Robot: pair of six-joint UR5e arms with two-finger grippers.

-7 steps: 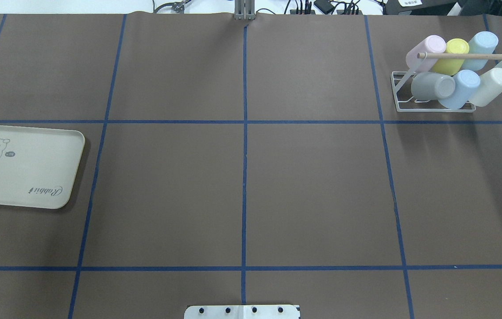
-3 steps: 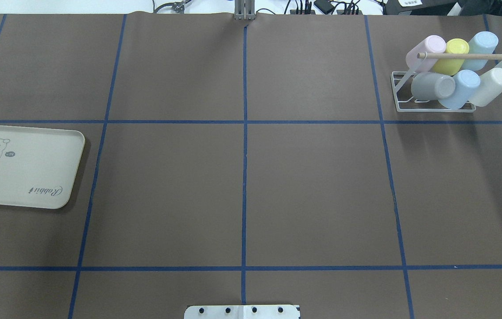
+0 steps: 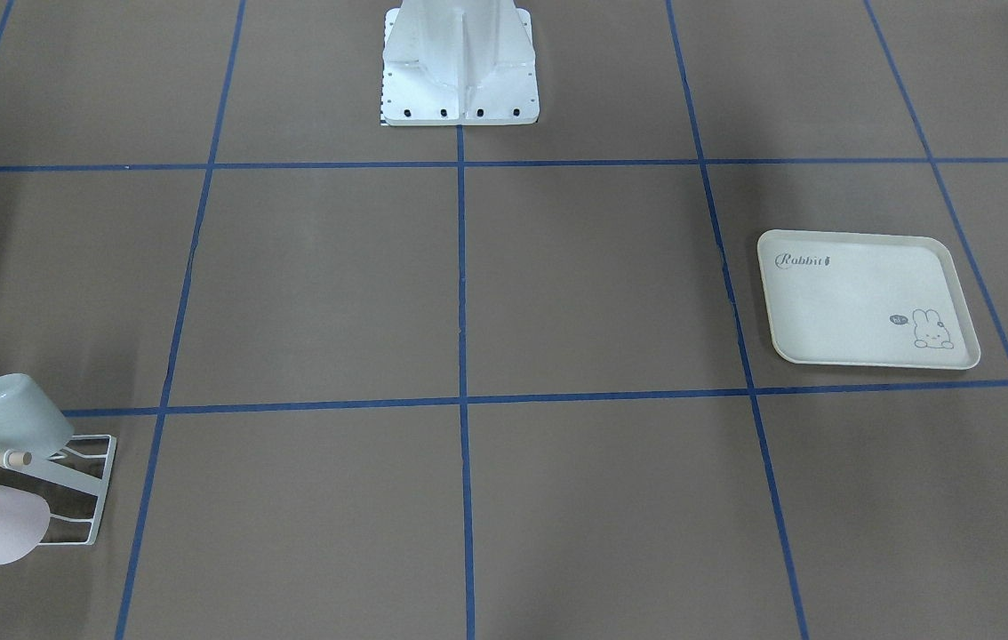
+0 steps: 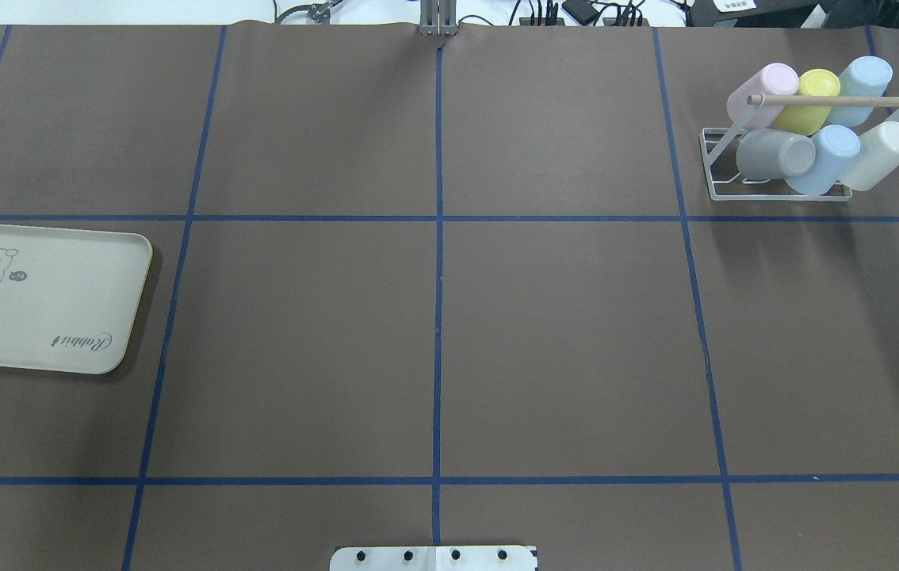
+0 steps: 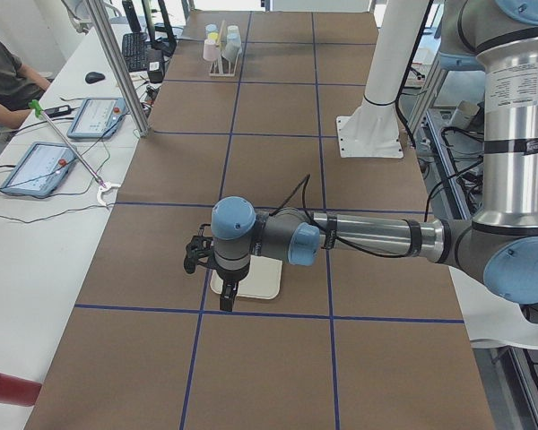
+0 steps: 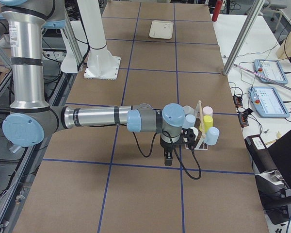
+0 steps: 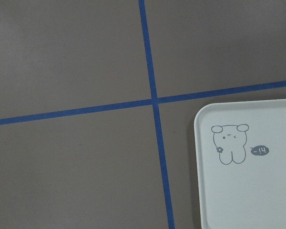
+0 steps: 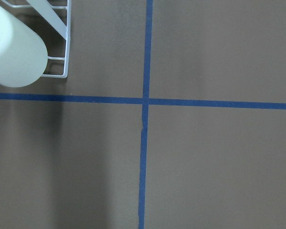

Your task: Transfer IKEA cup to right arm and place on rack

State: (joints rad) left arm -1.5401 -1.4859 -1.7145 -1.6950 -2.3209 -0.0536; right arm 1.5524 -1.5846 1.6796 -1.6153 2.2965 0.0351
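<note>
The white wire rack (image 4: pixel 776 193) with its wooden rod (image 4: pixel 838 101) stands at the far right of the table and holds several pastel cups, among them a pink one (image 4: pixel 763 91), a grey one (image 4: pixel 774 155) and a cream one (image 4: pixel 881 155). The rack also shows in the front view (image 3: pixel 86 498) and the right wrist view (image 8: pixel 57 47). No cup lies loose on the table. My left gripper (image 5: pixel 226 300) hangs just left of the cream tray; my right gripper (image 6: pixel 168 159) hangs beside the rack. Both show only in side views, so I cannot tell whether they are open or shut.
The cream rabbit-print tray (image 4: pixel 45 297) lies empty at the table's left edge and shows in the left wrist view (image 7: pixel 248 191). The robot base plate (image 4: pixel 434 559) sits at the near middle edge. Blue tape lines cross the brown table.
</note>
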